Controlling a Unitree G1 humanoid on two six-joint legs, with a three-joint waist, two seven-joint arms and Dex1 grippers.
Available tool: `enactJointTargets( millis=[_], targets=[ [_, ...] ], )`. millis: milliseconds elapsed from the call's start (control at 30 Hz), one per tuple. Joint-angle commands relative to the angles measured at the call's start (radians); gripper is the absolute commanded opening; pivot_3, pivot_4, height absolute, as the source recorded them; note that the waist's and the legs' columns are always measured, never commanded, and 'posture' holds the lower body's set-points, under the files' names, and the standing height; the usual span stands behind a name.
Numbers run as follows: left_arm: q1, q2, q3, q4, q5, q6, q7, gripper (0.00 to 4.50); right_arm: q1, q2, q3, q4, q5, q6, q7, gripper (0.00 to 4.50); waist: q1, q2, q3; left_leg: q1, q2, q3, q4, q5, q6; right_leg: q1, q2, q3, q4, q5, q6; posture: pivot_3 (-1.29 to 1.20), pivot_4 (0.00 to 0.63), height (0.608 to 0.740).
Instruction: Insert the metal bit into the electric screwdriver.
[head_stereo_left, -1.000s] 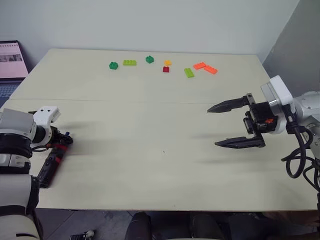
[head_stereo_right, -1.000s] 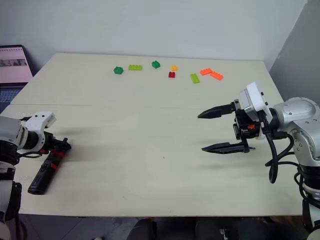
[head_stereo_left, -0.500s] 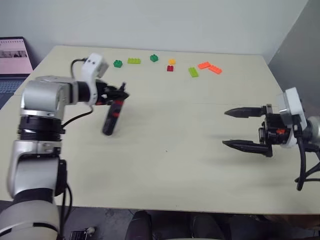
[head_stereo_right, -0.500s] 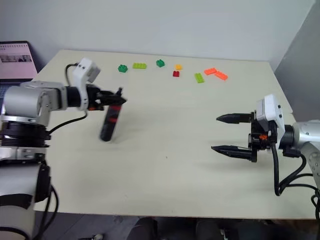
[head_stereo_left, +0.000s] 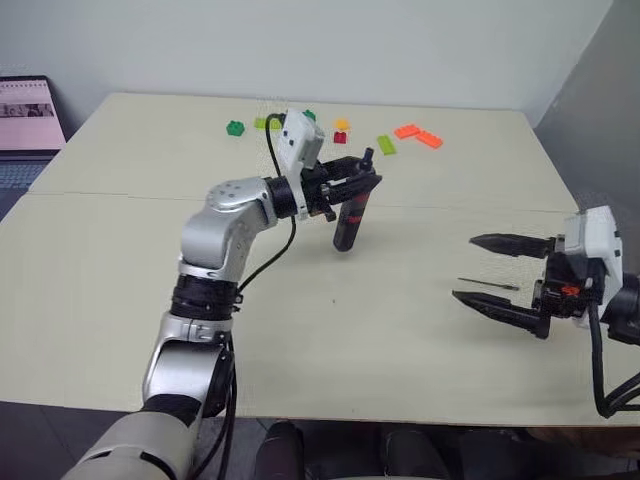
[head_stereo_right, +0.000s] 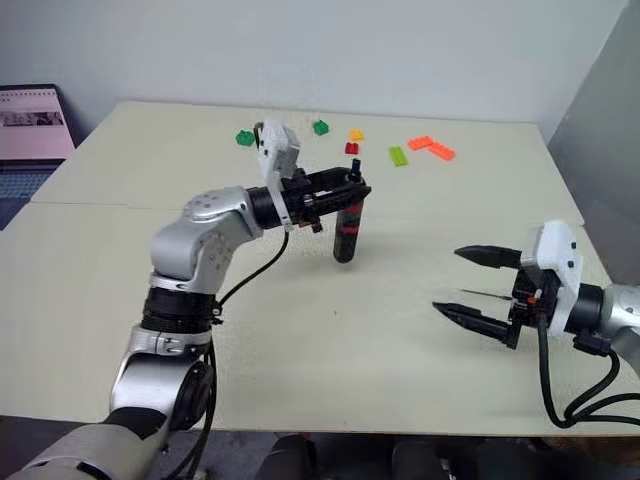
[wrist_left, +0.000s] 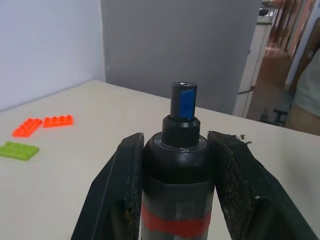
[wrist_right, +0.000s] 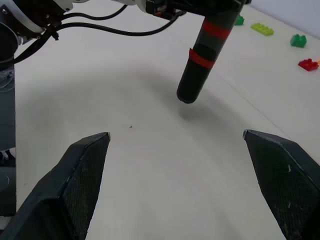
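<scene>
Above the middle of the pale wooden surface (head_stereo_left: 150, 240), the left pincer (head_stereo_left: 358, 182) pinches the slim black electric screwdriver with red bands (head_stereo_left: 349, 222), which hangs nearly upright, clear of the surface. At about four o'clock from it, well apart, the right pincer (head_stereo_left: 500, 274) stands spread, with the thin dark grey metal bit (head_stereo_left: 488, 284) lying on the surface below it.
</scene>
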Motion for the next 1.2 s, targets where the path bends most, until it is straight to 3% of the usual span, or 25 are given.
enactJointTargets(
  millis=[33, 433, 867, 1000, 1100, 1200],
  targets=[
    [0.035, -0.026, -0.004, 0.008, 0.004, -0.100, -0.003, 1.65, 0.046, 0.042, -0.018, -0.084, 0.003, -0.012, -0.080, 4.50, 0.000, 0.000, 0.000, 0.000, 0.000, 0.000, 0.000, 0.000, 0.000, 0.000, 0.000, 0.000, 0.000, 0.000, 0.000, 0.00, 0.150, 0.740],
    [0.159, 0.004, -0.018, 0.011, 0.033, -0.220, -0.036, 1.65, -0.025, 0.115, 0.043, -0.158, 0.085, -0.046, -0.188, 4.50, -0.002, 0.001, 0.000, 0.001, 0.000, -0.001, 0.000, 0.000, 0.000, 0.001, 0.000, 0.000, 0.001, 0.000, 0.000, 0.00, 0.150, 0.740],
    [0.182, 0.025, -0.021, 0.017, 0.029, -0.225, -0.043, 1.64, -0.010, 0.061, 0.045, -0.147, 0.094, -0.057, -0.177, 4.50, -0.003, 0.001, -0.001, 0.005, 0.000, -0.001, 0.000, 0.000, 0.001, 0.006, 0.000, 0.000, 0.000, 0.000, 0.000, 0.00, 0.150, 0.740],
    [0.172, 0.011, -0.030, 0.028, 0.032, -0.228, -0.039, 1.64, 0.029, -0.016, 0.030, -0.097, 0.018, -0.052, -0.137, 4.50, -0.002, 0.001, -0.001, 0.006, 0.000, -0.001, 0.000, 0.000, 0.001, 0.007, 0.000, 0.000, 0.000, 0.000, 0.000, 0.00, 0.150, 0.740],
    [0.168, 0.005, -0.040, 0.035, 0.038, -0.237, -0.043, 1.64, 0.088, -0.176, 0.050, 0.011, -0.159, -0.100, -0.034, 4.50, -0.001, 0.001, -0.001, 0.006, -0.001, -0.002, 0.000, 0.000, 0.001, 0.009, 0.000, 0.000, -0.001, 0.000, 0.000, 0.00, 0.150, 0.740],
    [0.165, 0.001, -0.049, 0.036, 0.038, -0.240, -0.044, 1.64, 0.064, -0.298, 0.107, 0.130, -0.228, -0.129, 0.069, 4.50, -0.003, 0.002, -0.001, 0.008, -0.001, -0.002, 0.000, -0.001, 0.002, 0.010, 0.000, 0.000, -0.001, 0.000, 0.000, 0.00, 0.150, 0.740]
  ],
)
